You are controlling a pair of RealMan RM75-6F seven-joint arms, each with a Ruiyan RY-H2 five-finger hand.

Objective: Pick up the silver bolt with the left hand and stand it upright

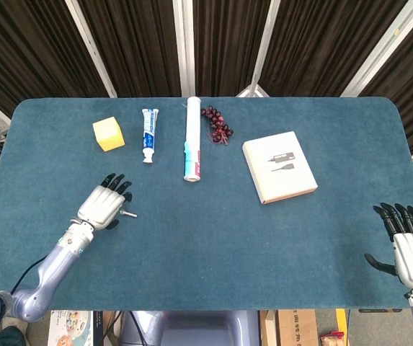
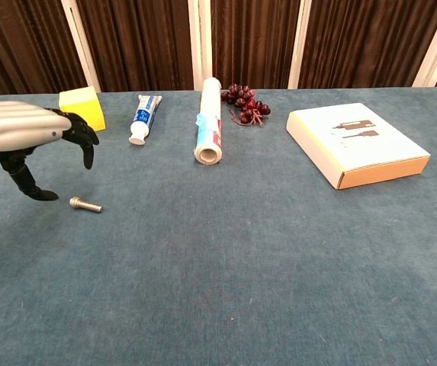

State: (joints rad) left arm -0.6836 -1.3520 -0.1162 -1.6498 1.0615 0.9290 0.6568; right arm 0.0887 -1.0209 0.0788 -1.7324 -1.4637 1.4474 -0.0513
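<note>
The left hand [image 2: 27, 141] hovers over the small silver metal bolt [image 2: 85, 204], fingers [image 2: 81, 136] spread, holding nothing. The right hand [image 1: 411, 249] rests open too.

Bolt [image 2: 85, 204] lies clear; nearest clutter well apart.

Counter [image 1: 213, 238], far row, left to right: block [image 1: 109, 134], tube [image 1: 149, 134], roll [image 1: 192, 138], grapes [image 1: 218, 125], box [image 1: 279, 166]. Bolt [image 1: 127, 213] lies nearer, front left, beside left hand [image 1: 104, 204]; right hand [image 1: 410, 249] at front right edge.
</note>
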